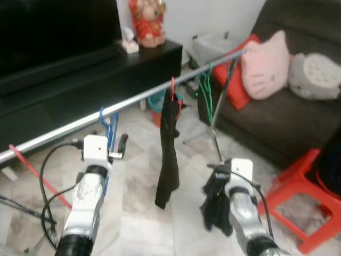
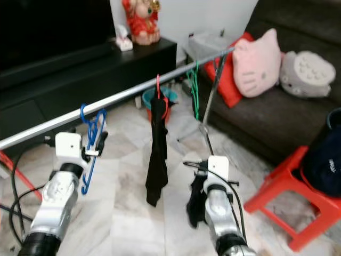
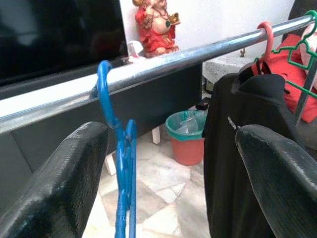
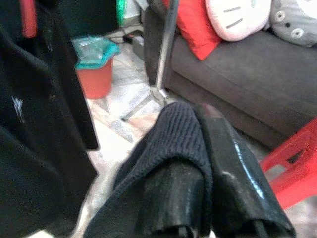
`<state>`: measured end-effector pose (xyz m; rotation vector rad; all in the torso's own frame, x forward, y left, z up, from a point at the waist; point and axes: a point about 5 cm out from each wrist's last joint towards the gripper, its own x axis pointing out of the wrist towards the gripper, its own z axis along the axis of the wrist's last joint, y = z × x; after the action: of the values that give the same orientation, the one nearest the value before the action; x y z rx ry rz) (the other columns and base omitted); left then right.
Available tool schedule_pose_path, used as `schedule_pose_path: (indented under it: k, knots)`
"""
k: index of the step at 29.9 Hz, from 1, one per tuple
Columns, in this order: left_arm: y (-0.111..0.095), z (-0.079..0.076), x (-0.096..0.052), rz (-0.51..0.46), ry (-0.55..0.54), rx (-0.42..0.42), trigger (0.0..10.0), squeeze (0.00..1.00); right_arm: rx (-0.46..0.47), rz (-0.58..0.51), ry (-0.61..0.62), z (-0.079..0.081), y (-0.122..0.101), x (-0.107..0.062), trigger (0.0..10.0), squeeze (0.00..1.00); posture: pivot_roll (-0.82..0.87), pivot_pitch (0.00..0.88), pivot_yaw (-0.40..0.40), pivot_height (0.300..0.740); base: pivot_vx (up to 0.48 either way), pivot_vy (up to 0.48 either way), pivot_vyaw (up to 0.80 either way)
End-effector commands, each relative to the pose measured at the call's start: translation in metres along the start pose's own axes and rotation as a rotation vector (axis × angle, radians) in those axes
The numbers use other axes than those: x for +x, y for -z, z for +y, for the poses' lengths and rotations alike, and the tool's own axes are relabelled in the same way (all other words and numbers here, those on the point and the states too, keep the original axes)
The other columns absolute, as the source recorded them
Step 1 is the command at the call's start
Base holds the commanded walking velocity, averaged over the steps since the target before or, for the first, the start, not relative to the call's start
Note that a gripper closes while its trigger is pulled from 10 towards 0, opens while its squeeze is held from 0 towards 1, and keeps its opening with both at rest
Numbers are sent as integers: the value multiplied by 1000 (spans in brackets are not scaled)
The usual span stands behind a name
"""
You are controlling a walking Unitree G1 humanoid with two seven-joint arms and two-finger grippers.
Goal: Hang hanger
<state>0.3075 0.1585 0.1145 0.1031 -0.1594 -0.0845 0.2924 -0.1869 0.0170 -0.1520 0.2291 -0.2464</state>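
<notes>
The blue plastic hanger hooks over the long silver metal rail, with the left claw spread wide around it, untouching, while the right claw below the rail clamps a dark knitted garment.

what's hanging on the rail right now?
On the rail: a blue hanger bare, a red hanger carrying a black garment that covers most of it, and green hangers. The right gripper holds a dark knit garment.
</notes>
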Motion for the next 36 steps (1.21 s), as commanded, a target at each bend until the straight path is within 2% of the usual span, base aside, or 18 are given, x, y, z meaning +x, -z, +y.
schedule_pose_path:
  k: [1, 16, 19, 23, 36]
  knots:
    - [1, 13, 0, 14, -28, 16, 10000, 0, 34, -50, -21, 12, -14, 3, 10000, 0, 71, 0, -30, 740, 277, 0, 0]
    - [5, 16, -1, 41, -10, 28, 10000, 0, 40, -45, -13, 11, -14, 5, 10000, 0, 76, 0, -32, 740, 278, 0, 0]
    - [10, 18, -4, 81, -4, 45, 10000, 0, 41, -43, -13, 12, -14, 5, 10000, 0, 77, 0, -33, 740, 267, 0, 0]
    - [18, 18, -7, 149, 20, 69, 10000, 0, 38, -40, -14, 12, -14, 4, 10000, 0, 77, 0, -33, 740, 0, 0, 0]
    - [26, 24, -19, 225, 54, 90, 10000, 0, 43, -38, -20, 15, -14, 4, 10000, 0, 78, 0, -29, 740, 0, 0, 0]
